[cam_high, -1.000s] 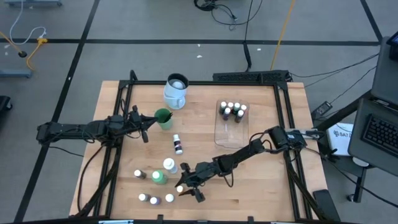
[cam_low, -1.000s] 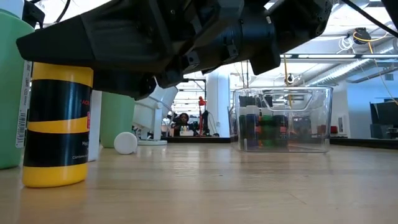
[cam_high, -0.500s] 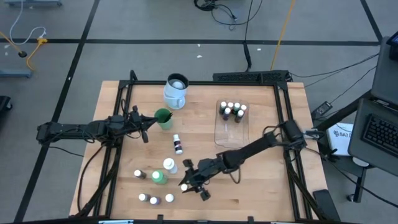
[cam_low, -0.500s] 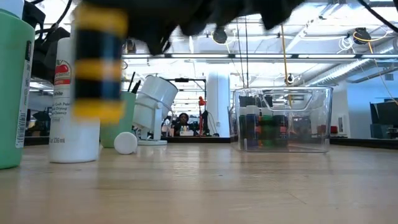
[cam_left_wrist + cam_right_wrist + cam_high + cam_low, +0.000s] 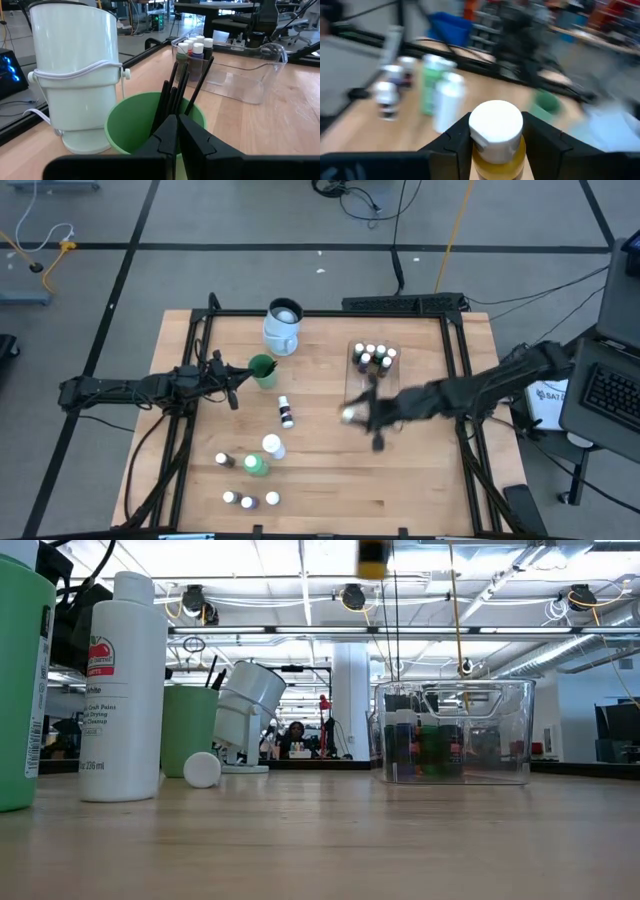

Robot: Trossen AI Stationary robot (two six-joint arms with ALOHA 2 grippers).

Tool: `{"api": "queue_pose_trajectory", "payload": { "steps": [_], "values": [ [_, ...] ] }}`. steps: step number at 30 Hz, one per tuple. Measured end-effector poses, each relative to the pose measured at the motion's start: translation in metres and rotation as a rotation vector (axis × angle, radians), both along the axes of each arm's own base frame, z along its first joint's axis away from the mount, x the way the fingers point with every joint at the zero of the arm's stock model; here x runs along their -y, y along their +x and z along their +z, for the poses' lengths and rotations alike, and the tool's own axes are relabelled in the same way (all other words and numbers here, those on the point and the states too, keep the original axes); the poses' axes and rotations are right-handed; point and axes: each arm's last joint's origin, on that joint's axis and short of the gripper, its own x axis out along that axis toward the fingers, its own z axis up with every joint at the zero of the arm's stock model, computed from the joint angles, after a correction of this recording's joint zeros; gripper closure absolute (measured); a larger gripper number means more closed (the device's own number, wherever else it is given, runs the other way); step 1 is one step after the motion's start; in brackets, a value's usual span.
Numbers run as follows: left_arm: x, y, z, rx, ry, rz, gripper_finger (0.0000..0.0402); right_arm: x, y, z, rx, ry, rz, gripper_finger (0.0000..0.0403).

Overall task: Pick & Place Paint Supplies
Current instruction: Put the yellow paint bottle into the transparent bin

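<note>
The right pincer (image 5: 352,416) hangs above the middle of the wooden bench (image 5: 320,480), its fingers clamped on a small yellow white-capped bottle (image 5: 496,135), just beside the near edge of the clear plastic tub (image 5: 372,392); in the low view only the bottle's yellow-and-black body shows at the top edge, well clear of the bench. The tub holds a cluster of tiny white-capped bottles (image 5: 372,357) at its far end. The left pincer (image 5: 176,131), fingers pressed together and holding nothing, waits at the left side of the bench beside a green cup (image 5: 262,369) with dark-handled brushes (image 5: 172,92) standing in it. Just behind the cup stands a white-and-pale-blue mug (image 5: 283,326). A black-and-white bottle (image 5: 287,412) lies near the bench's middle; a white bottle (image 5: 272,445), a larger green bottle (image 5: 256,465) and several tiny bottles (image 5: 248,500) sit toward the front left
</note>
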Motion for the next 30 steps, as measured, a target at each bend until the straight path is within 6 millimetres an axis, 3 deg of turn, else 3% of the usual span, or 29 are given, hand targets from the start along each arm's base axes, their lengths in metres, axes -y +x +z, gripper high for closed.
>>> {"api": "queue_pose_trajectory", "payload": {
  "steps": [3,6,8,12,15,30],
  "values": [
    [0.0,0.0,0.0,0.0,0.0,0.0,0.0382,0.038,-0.03,-0.018,0.001,0.039,-0.165,0.027],
    [0.0,0.0,0.001,0.009,0.001,0.0,0.0382,0.074,-0.047,-0.057,-0.002,0.066,-0.34,0.027],
    [0.0,0.0,0.001,0.009,0.001,0.0,0.0382,0.091,-0.054,-0.081,-0.016,0.087,-0.387,0.027],
    [0.0,0.0,0.001,0.007,0.005,0.002,0.0382,0.114,-0.066,-0.109,-0.028,0.126,-0.46,0.027],
    [0.0,0.0,0.001,0.005,0.01,0.003,0.0382,0.125,-0.07,-0.127,-0.066,0.164,-0.484,0.027],
    [0.0,0.0,0.001,0.005,0.004,0.003,0.0382,0.14,-0.059,-0.16,-0.124,0.146,-0.53,0.027]
  ]
}}
